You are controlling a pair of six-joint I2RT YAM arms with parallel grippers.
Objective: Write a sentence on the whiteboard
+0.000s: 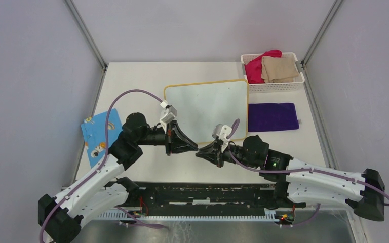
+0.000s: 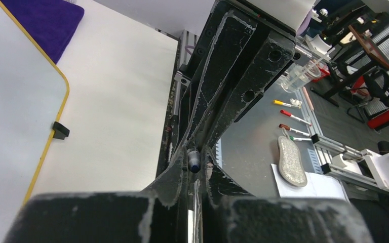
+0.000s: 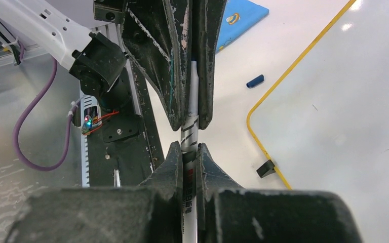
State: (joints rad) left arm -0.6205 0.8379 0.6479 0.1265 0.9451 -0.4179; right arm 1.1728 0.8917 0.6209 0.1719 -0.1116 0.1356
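Whiteboard (image 1: 207,101) sat upper middle of the overhead frame, glossy, with no sentence on it that we could see. Just below its near edge, centre frame, the marker (image 3: 189,132) bridged both hands. Right gripper (image 1: 200,154) was clamped on the barrel, left gripper (image 1: 194,147) pinched on the blue-tipped end. Cap (image 3: 255,81) lay off beside the board's corner. We judged this a handover: the taking grip needed to be square and firm before the other let go.

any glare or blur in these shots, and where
Top view: even light, sharp, no strong glare on the whiteboard. Right wrist view: bright glare spots near the whiteboard's far rim, the right gripper's near body blurred. Left wrist view: the left gripper's base blurred too, the marker end sharp.
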